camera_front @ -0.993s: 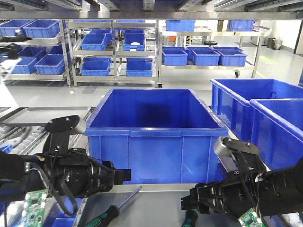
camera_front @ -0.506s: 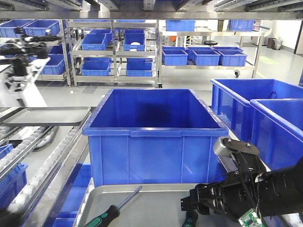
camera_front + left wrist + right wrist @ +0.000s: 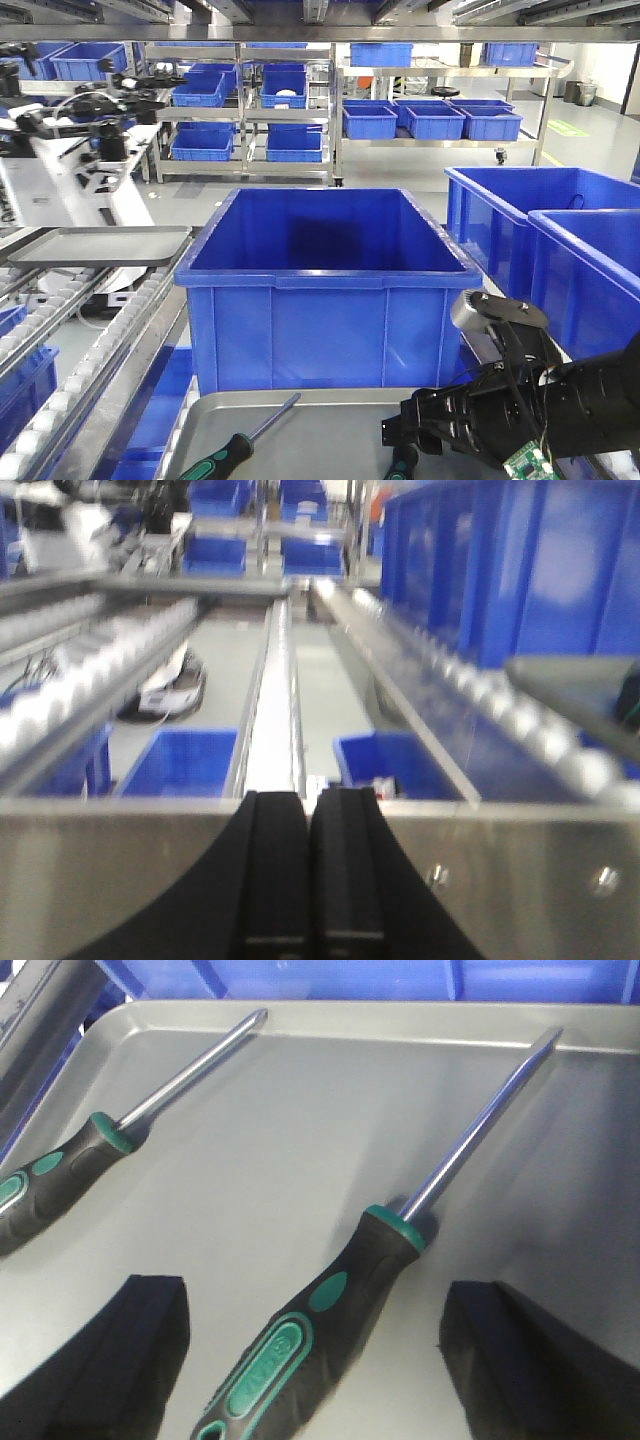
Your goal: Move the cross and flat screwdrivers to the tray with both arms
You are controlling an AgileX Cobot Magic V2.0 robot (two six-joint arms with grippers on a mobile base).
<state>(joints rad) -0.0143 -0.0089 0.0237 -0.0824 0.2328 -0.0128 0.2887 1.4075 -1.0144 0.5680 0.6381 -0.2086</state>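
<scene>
Both screwdrivers lie on the silver tray at the front. One is on the tray's left, also in the right wrist view. The other lies between the wide-open fingers of my right gripper, untouched; only its handle end shows in the front view. The right gripper hovers low over the tray's right part. My left gripper is shut and empty over a steel edge, facing roller conveyors; it is out of the front view.
A deep blue bin stands right behind the tray, with more blue bins at the right. A roller conveyor with a grey tray runs along the left. A white machine with black arms stands at far left.
My left arm has pulled away from the tray's left side and left the front view. The white machine has come into view at far left. The right arm has not moved.
</scene>
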